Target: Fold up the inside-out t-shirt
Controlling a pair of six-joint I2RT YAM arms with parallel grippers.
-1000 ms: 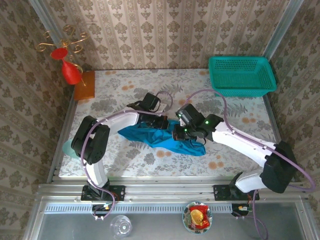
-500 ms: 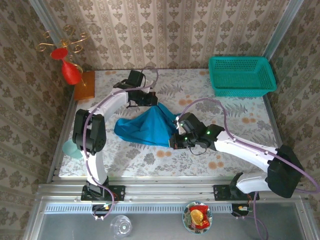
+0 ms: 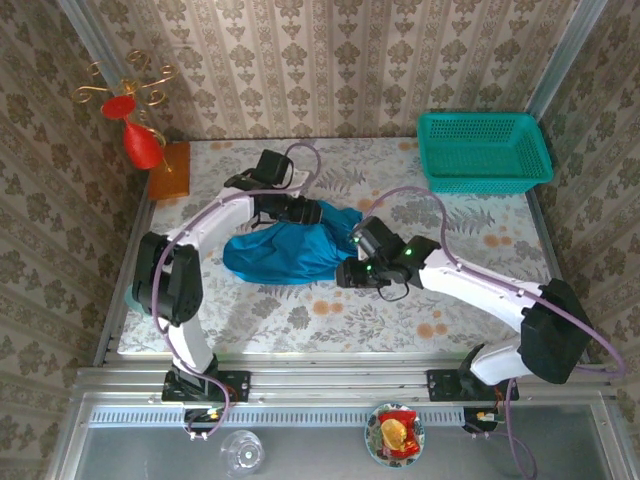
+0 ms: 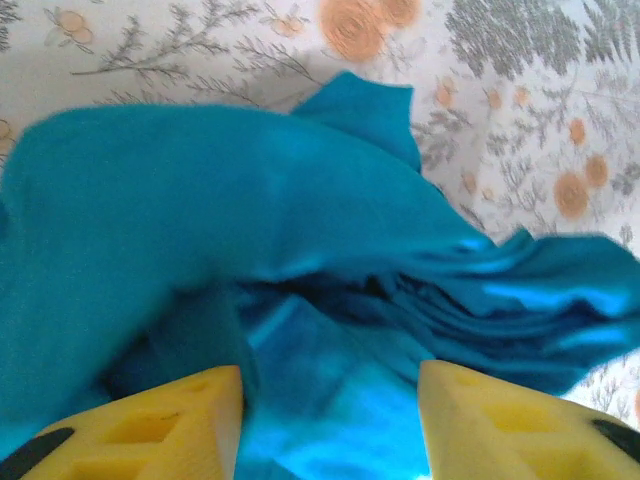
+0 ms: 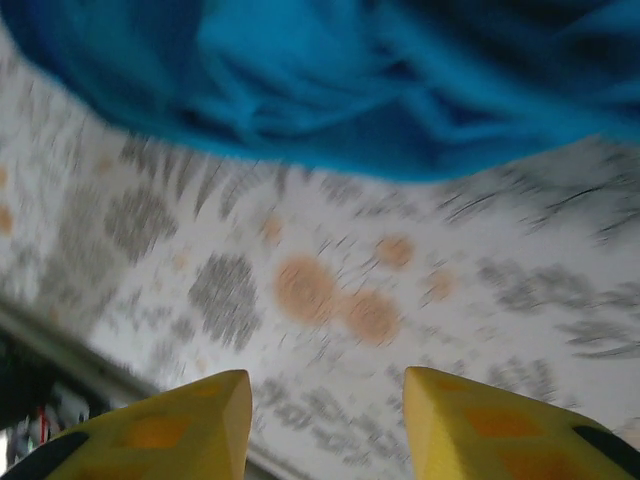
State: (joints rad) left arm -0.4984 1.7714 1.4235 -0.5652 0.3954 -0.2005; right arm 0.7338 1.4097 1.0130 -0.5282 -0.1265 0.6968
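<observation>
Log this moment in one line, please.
left gripper: open over t-shirt | right gripper: open above table | t-shirt: bunched, not yet folded

Mock home set, lab rig: wallpapered walls (image 3: 350,60), floral tablecloth (image 3: 250,310), aluminium frame (image 3: 340,385).

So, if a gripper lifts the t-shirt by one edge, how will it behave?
The t-shirt lies in a crumpled heap of soft folds, so it will probably hang limp. It looks thin, so likely light for its size. Pushed, it would probably bunch up on the table rather than slide whole.
</observation>
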